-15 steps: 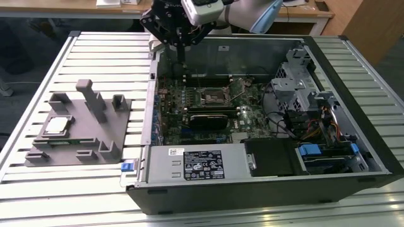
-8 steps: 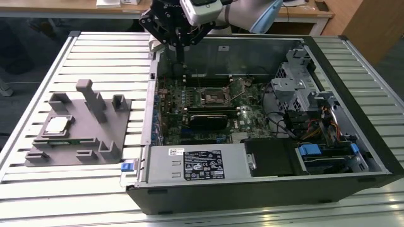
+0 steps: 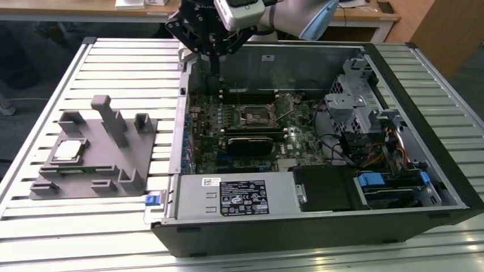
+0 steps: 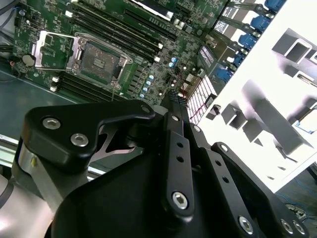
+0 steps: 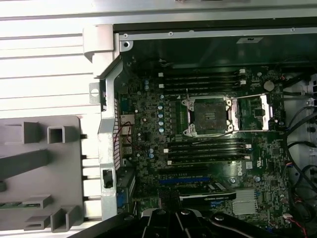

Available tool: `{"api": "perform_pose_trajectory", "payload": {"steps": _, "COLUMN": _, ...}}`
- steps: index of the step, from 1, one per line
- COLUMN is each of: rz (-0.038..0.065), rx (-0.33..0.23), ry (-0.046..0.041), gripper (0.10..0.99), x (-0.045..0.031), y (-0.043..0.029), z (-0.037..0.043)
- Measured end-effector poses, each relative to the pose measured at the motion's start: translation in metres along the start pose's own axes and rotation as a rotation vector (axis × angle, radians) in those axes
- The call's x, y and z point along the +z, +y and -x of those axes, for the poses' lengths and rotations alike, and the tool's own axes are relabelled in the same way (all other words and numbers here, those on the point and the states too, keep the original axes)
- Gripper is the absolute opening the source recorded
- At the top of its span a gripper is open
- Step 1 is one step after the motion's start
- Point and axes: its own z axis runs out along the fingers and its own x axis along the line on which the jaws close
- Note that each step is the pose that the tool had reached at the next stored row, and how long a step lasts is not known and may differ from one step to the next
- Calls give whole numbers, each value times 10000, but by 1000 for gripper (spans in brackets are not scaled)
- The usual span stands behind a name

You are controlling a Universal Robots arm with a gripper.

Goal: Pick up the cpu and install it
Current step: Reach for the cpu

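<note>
Gripper, jaws clenched on nothing, hangs over the back of the case; the cpu lies flat on the tray, well apart toward the exterior view's left.

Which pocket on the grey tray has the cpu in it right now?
The flat square pocket on the tray, toward the exterior view's left: the cpu lies there, silver top up. No other pocket holds one.

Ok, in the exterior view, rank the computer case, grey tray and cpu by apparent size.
Largest to smallest:
1. computer case
2. grey tray
3. cpu, lying on the tray, clearly the smallest
</note>
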Motion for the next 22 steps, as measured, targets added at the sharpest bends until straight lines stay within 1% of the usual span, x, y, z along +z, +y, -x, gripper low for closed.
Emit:
{"api": "perform_pose_trajectory", "payload": {"steps": 4, "rz": 0, "rx": 0, "ry": 0, "gripper": 106, "x": 3, "y": -2, "z": -19}}
{"api": "perform_pose_trajectory", "payload": {"steps": 22, "rz": 1, "rx": 0, "ry": 0, "gripper": 106, "x": 8, "y": -5, "z": -54}}
